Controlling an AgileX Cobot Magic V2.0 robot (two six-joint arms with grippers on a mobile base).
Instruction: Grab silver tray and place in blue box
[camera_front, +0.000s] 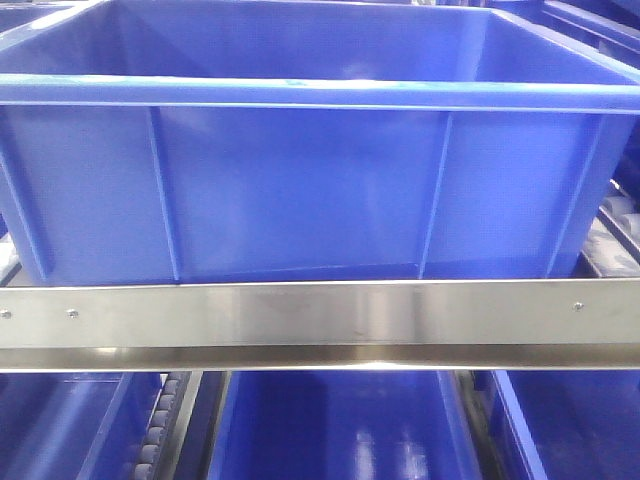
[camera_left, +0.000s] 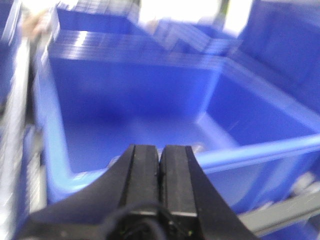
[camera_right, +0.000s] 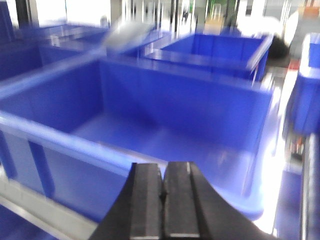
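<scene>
**Tray out of sight, both arms in front of the box**

I cannot find the tray in any view, so I cannot say which way it lies from either set of fingers, how its long axis runs, or which arm is nearer to it. What I do see is the box (camera_front: 300, 180) sitting on the steel rail (camera_front: 320, 312), its floor bare in both wrist views. My left gripper (camera_left: 160, 172) points level toward the box from in front of it with its fingers pressed together on nothing. My right gripper (camera_right: 163, 200) points toward the box in the same way, fingers closed and empty. I judge the next move must start by locating the tray, perhaps among the neighbouring bins (camera_right: 220, 47).
</scene>
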